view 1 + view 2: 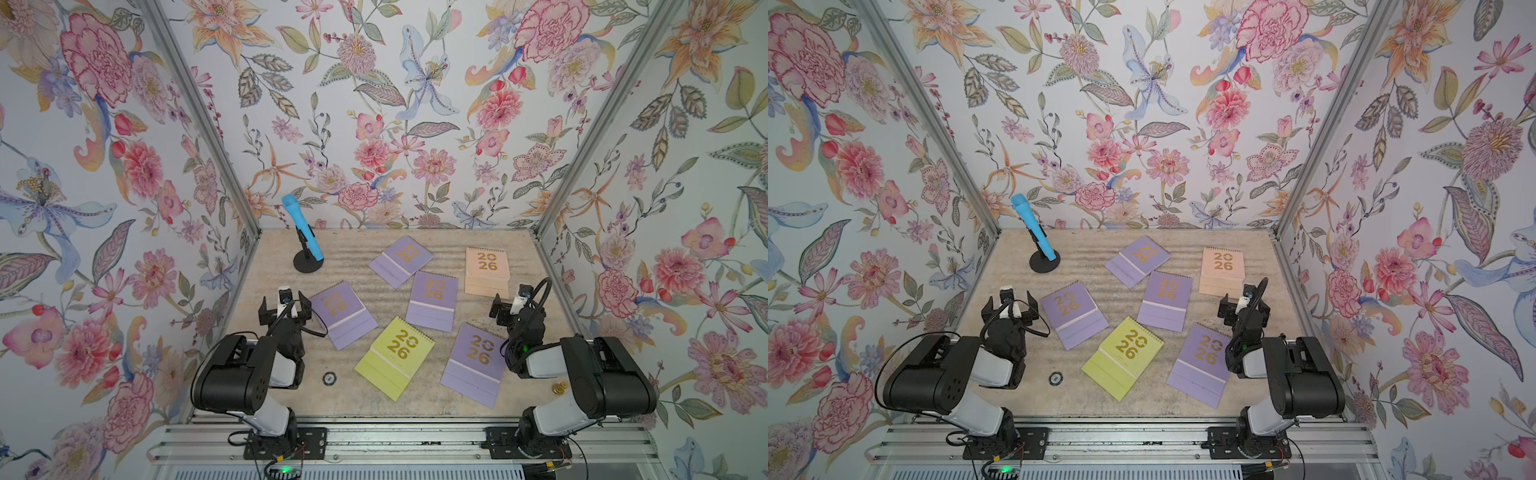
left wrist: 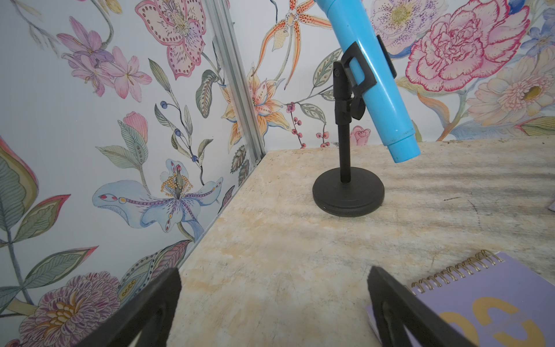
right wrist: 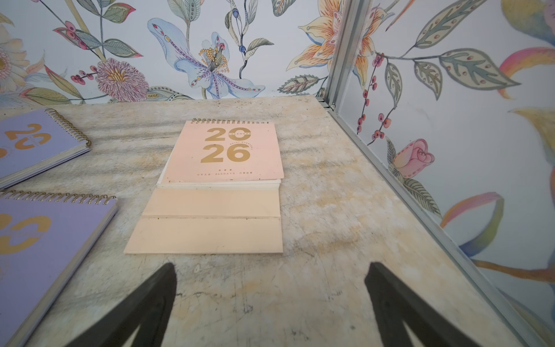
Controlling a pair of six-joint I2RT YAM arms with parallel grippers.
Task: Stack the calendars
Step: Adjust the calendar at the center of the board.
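**A:** Both arms sit low at the six o'clock edge of the table (image 1: 349, 245). The left gripper (image 1: 285, 306) has its jaws spread wide with nothing between them. The right gripper (image 1: 510, 303) is the same, wide apart and empty.

**B:** Nothing stacked, either. The peach calendar (image 1: 487, 270) lies flat at two o'clock, just beyond the right gripper. The yellow-green calendar (image 1: 395, 357) is at six.

**A:** Four purple ones too. The far lavender calendar (image 1: 401, 259) is at twelve and the middle lavender calendar (image 1: 432, 301) is dead centre. Their corners are so close I cannot tell whether they touch. The left lavender calendar (image 1: 343, 313) is at nine.

**B:** The near lavender calendar (image 1: 473, 365) is at four, its right edge hidden behind the right arm (image 1: 598, 370).

**A:** The microphone (image 1: 301, 232) stands at eleven, its head cut off in the left wrist view.

**B:** There's a small round thing (image 1: 329, 377) at seven, too tiny to name. A gold bit (image 1: 559, 388) at five is half covered by that arm.
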